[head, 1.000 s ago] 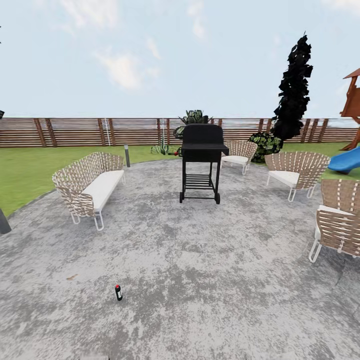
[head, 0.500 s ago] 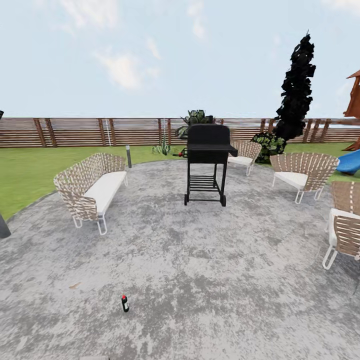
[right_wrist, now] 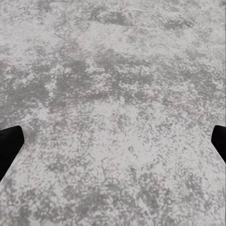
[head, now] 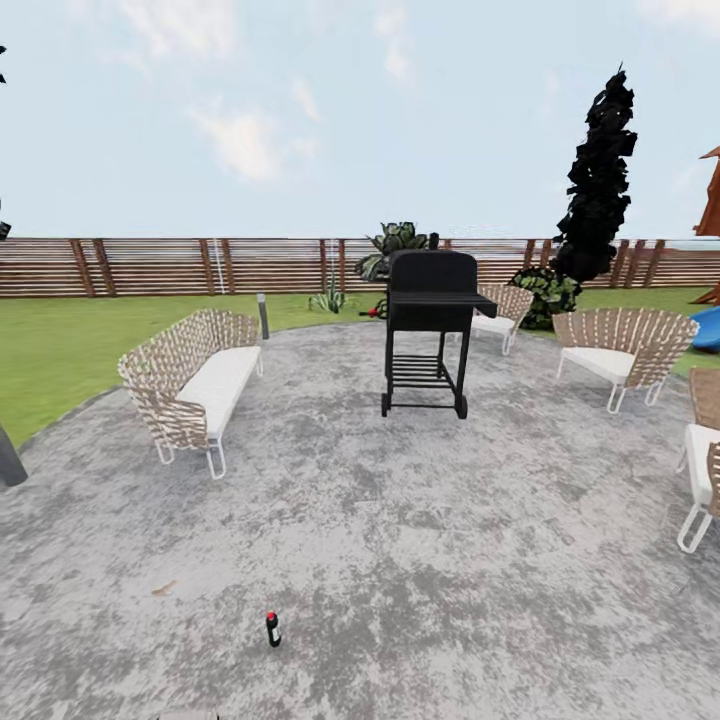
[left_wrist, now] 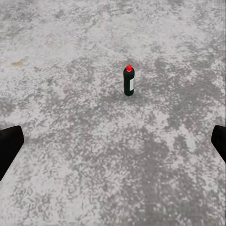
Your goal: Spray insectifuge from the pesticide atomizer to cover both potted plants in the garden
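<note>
The pesticide atomizer (head: 273, 629), a tiny dark bottle with a pale label and red top, stands upright on the grey paved patio (head: 450, 520) of the garden, close in front of me. The left wrist view has the atomizer (left_wrist: 129, 81) ahead of my left gripper (left_wrist: 113, 143), which is open and apart from it. My right gripper (right_wrist: 113, 143) is open over bare paving. One potted plant (head: 328, 298), a low green rosette, sits far back by the brown slatted fence (head: 150, 265).
A black grill (head: 432, 330) stands mid-patio. A woven bench (head: 195, 385) is at left, woven chairs (head: 620, 350) at right, one chair (head: 705, 470) at the right edge. A grey bollard lamp (head: 263, 315) marks the lawn (head: 50, 345) edge. A striped-leaf bush (head: 395, 242) rises behind the grill.
The camera has moved: the whole scene has slid to the right, and the atomizer now sits lower and nearer in the head view. Nothing on the patio has itself moved.
</note>
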Motion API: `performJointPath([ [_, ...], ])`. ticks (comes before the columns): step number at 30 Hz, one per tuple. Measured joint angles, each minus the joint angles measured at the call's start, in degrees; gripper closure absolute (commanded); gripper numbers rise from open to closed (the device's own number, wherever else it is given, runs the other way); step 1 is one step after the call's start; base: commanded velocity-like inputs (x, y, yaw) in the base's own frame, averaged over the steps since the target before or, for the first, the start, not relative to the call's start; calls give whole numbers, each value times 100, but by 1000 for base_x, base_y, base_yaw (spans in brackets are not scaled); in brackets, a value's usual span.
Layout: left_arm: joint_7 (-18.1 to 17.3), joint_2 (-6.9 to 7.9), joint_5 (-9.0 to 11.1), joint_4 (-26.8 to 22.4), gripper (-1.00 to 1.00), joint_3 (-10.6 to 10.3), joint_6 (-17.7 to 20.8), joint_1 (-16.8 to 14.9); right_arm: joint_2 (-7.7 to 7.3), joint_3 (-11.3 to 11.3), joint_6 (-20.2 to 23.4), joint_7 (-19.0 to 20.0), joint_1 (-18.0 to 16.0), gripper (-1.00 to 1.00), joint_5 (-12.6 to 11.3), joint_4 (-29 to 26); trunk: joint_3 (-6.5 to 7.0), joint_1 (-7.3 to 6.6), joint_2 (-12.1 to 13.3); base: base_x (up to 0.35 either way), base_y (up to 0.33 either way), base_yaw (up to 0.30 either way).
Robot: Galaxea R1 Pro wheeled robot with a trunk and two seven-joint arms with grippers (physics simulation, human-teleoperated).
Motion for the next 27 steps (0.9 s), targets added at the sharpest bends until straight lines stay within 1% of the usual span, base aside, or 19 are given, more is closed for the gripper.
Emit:
performJointPath([
  [7, -3, -6, -7, 0, -100, -1, -1, 0, 0, -2, 0, 0, 0, -100, 0, 0, 0, -1, 0, 249, 248, -8],
  [10, -2, -8, -9, 1, -100, -1, -6, -1, 0, -1, 0, 0, 1, -100, 0, -1, 0, -1, 0, 256, 244, -117],
  [18, -6, -10, -25, 2, -100, -10, -8, -9, -1, -2, 1, 0, 2, -100, -7, -3, 0, 1, 0, 174, 276, -279],
  [27, -7, -10, -36, 2, -100, -11, -8, -21, -1, -2, 3, 0, 2, -100, -8, -2, 0, 2, 0, 30, 302, -299],
])
